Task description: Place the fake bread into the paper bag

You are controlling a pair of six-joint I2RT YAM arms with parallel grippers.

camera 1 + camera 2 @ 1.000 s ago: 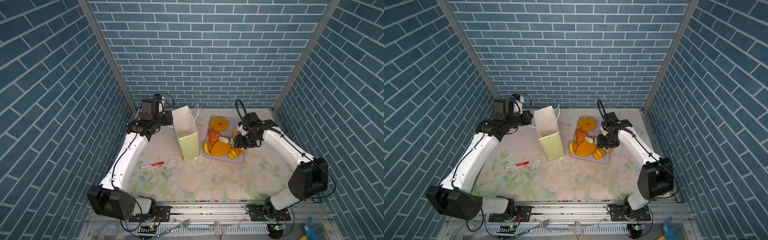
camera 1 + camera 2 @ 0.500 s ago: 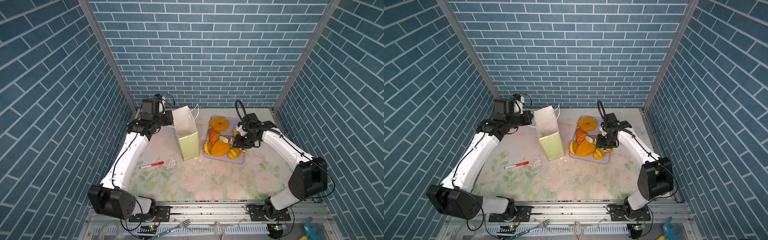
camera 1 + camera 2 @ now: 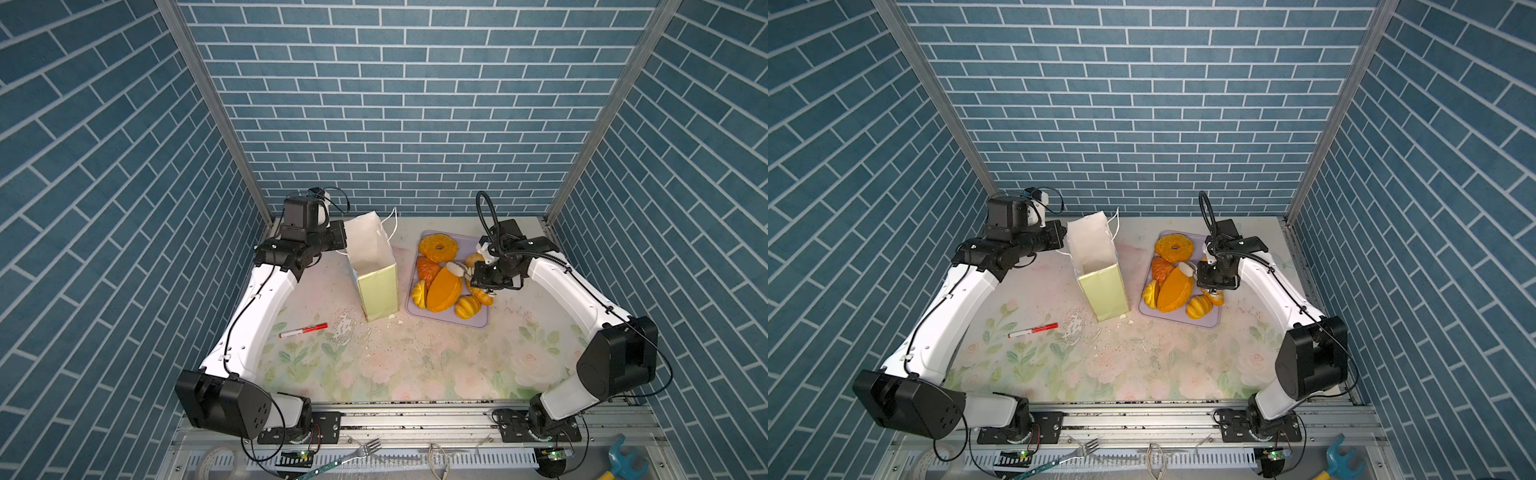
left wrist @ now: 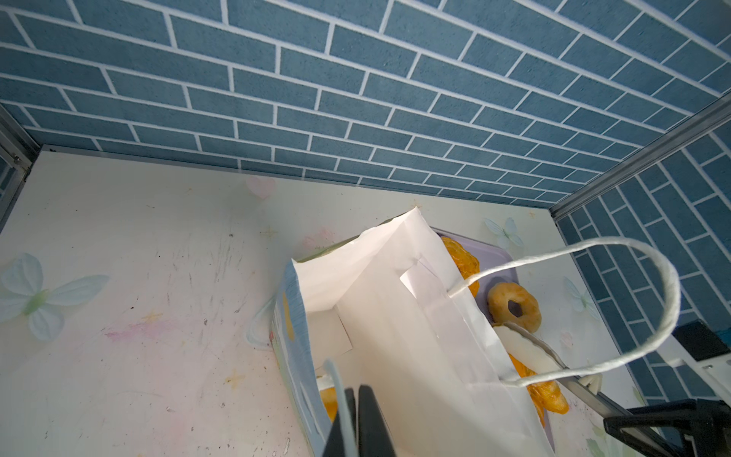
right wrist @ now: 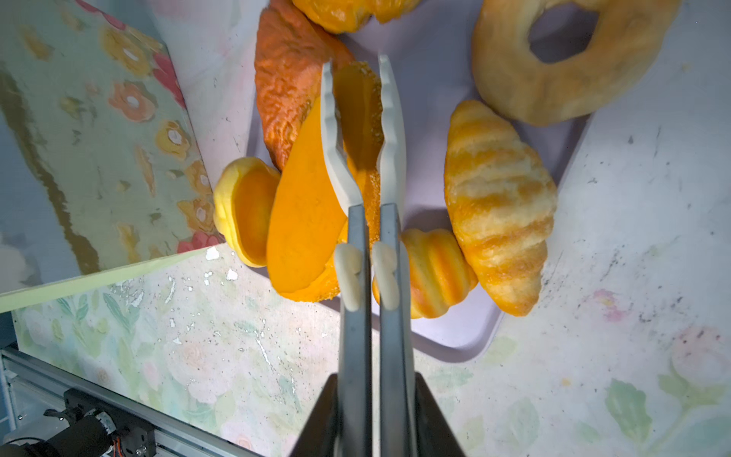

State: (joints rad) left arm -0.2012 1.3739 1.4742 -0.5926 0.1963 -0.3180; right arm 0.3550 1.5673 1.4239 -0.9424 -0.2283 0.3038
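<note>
Pinching a white cord handle [image 4: 336, 382] of the upright paper bag [image 3: 376, 286], the left gripper [image 4: 356, 419] is closed tight, steadying the open mouth. At the bag's three o'clock the fake bread [image 3: 438, 248] lies heaped on a lilac tray [image 3: 478, 323], where the right gripper [image 5: 355, 65] is clamped on the raised edge of the big oval loaf [image 5: 304, 205]. Probably best to lift straight up, then swing toward nine o'clock over the rim.

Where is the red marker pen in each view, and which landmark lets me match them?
In a top view: the marker lies on the table, lower left of the paper bag.
In a top view: the same place.
Left wrist: not in it.
Right wrist: not in it.
Shared landmark: the paper bag, seen in all four.
</note>
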